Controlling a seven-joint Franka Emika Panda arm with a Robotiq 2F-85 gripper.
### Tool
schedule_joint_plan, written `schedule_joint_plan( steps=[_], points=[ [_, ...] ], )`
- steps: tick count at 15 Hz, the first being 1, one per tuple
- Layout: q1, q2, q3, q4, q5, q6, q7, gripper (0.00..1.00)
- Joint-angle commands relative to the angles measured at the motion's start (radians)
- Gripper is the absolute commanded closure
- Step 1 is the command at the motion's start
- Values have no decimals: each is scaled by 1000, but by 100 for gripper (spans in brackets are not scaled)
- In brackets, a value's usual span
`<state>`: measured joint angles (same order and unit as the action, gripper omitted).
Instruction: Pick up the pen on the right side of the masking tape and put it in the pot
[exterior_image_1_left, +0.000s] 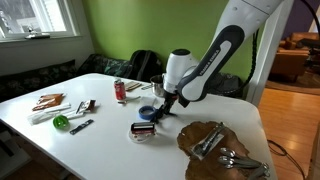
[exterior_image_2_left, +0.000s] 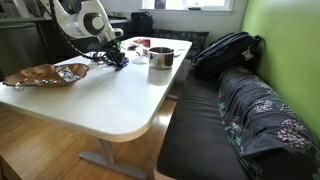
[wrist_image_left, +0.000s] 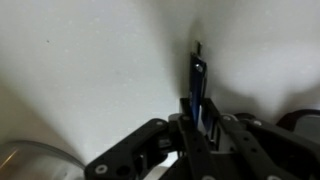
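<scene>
Wrist view has the gripper (wrist_image_left: 200, 122) closest, its jaws drawn narrow and clamped on the pen (wrist_image_left: 198, 90). The pen's dark tip pokes out beyond them over the white table (wrist_image_left: 90, 60). The shiny rim of the pot (wrist_image_left: 25, 162) curves in at the lower corner. In an exterior view the masking tape (exterior_image_1_left: 148, 113) lies just beside the gripper, and a red can (exterior_image_1_left: 120, 90) stands farther back.

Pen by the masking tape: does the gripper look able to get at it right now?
Likely yes. In the wrist view the pen sits between the fingers of the gripper on bare table, with nothing over it or crowding it. The jaws have closed on it.
</scene>
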<state>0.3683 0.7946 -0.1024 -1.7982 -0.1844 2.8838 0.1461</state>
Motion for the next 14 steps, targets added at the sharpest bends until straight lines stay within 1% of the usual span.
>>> schedule_joint_plan(
  steps=[1, 3, 4, 5, 6, 7, 8, 9, 10, 11, 13, 14],
  points=[
    [6, 13, -7, 11, 5, -68, 26, 96],
    [15, -5, -21, 1, -2, -86, 45, 96],
    [18, -36, -34, -23, -7, -94, 58, 96],
    [31, -56, -62, -43, -16, -103, 87, 96],
    [35, -81, -82, -65, -25, -135, 98, 96],
    [27, -106, -87, -87, -30, -177, 94, 96],
    [13, -127, -84, -104, -32, -201, 88, 96],
    [-15, -156, -61, -131, -27, -208, 61, 96],
    [-47, -190, -32, -160, -19, -195, 26, 96],
    [-57, -219, -23, -185, -21, -183, 12, 96],
    [-63, -275, -27, -226, -40, -160, 12, 96],
    [-54, -297, -42, -242, -59, -139, 31, 96]
  ],
)
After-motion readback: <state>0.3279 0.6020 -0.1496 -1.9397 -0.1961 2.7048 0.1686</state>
